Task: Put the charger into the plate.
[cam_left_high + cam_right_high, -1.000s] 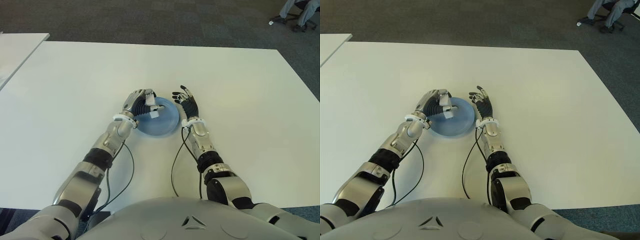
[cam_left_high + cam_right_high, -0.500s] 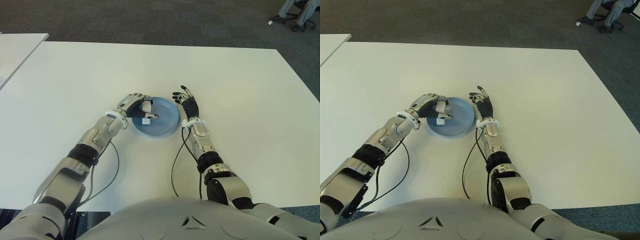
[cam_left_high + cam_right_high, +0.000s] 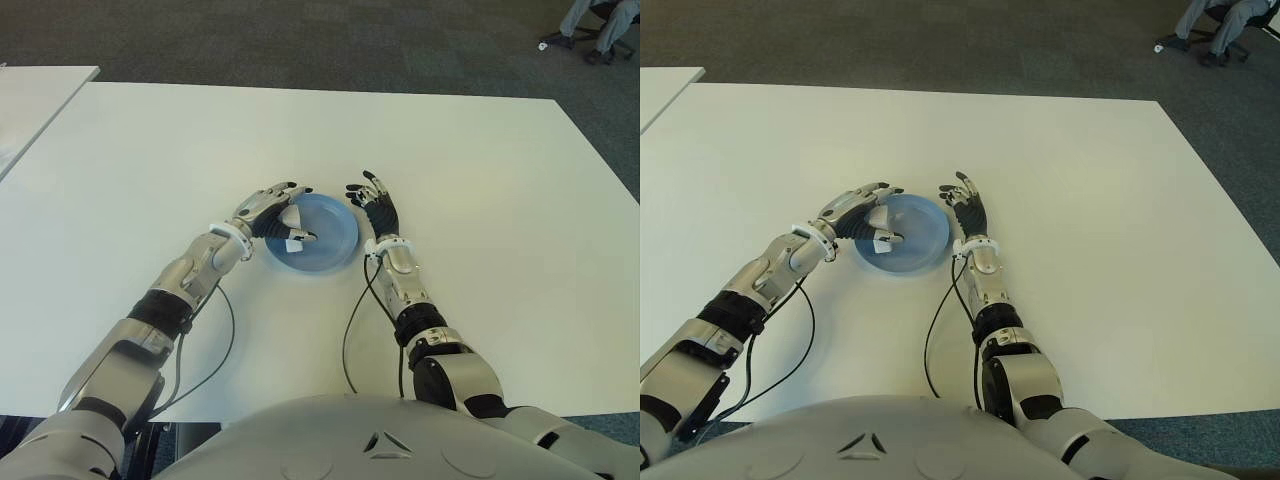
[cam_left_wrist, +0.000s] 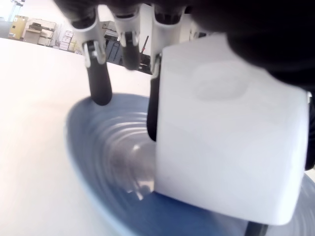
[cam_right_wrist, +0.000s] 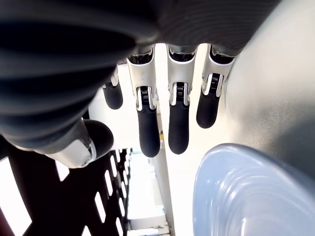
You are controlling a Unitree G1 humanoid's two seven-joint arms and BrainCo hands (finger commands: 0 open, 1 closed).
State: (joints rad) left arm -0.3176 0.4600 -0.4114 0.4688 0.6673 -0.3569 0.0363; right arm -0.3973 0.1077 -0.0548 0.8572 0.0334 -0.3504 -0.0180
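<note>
The blue plate [image 3: 318, 235] sits near the middle of the white table [image 3: 480, 180], with bare tabletop well clear to every edge. The left hand [image 3: 268, 211] reaches over the plate's left rim, fingers [image 4: 99, 83] extended and loosened. The white charger [image 3: 294, 230] lies in the plate's left half, under that hand's palm; whether the hand touches it cannot be told. The right hand [image 3: 377, 211] stands just beside the plate's right rim, fingers spread, holding nothing. The left wrist view shows the charger close against the plate's ridged floor; the right wrist view shows only the rim.
</note>
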